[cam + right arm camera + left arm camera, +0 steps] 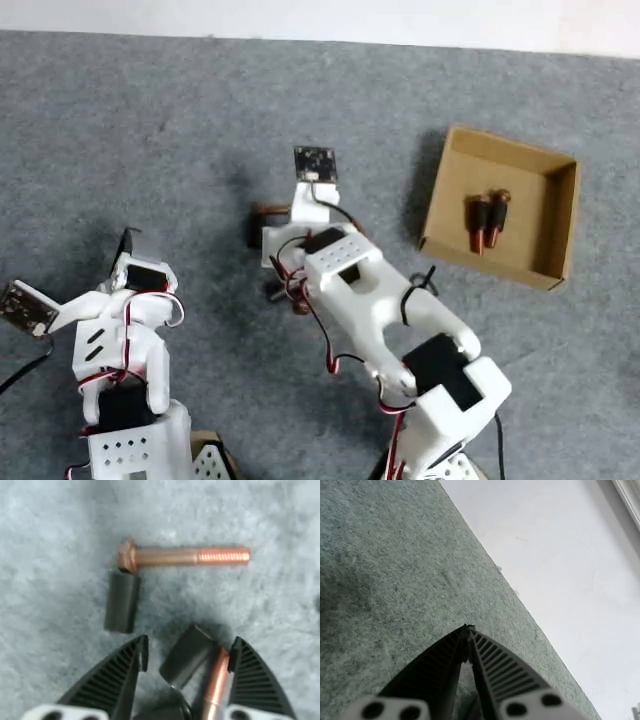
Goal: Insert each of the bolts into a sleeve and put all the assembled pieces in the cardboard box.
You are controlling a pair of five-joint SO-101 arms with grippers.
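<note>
Right gripper [189, 648]: jaws wide, holding nothing, low over the grey mat [50, 525]. Left gripper [468, 629]: closed tip to tip, empty, parked above the mat, well apart from the parts.

Parts status:
- cardboard box [535, 200]: 2 assembled pieces [487, 222] lying inside, side by side.
- near sleeve [187, 655]: on the mat between my right fingers, skewed across the gap.
- near bolt [217, 680]: just beside that sleeve, close to 1 finger. Looks alongside, not inserted. Its lower end is hidden under my wrist, so I can't confirm.
- far bolt [185, 556]: flat on the mat beyond the fingertips, with the far sleeve [122, 601] just off its hex head.

My read: 2 pairs left to do, and the right side is at the pick step.

Risks from here:
1. Closing now likely traps sleeve and bolt together. Neither would be seated square, so 1 could drop on the lift.
2. The sleeve is skewed to the jaws and round, so a pinch could squirt it out or roll it into the far pair.
3. The bolt sits near a finger and may get shoved under it instead of gripped.
4. The left is closed and far off, so it is not yet placed to hold the mating part.
</note>
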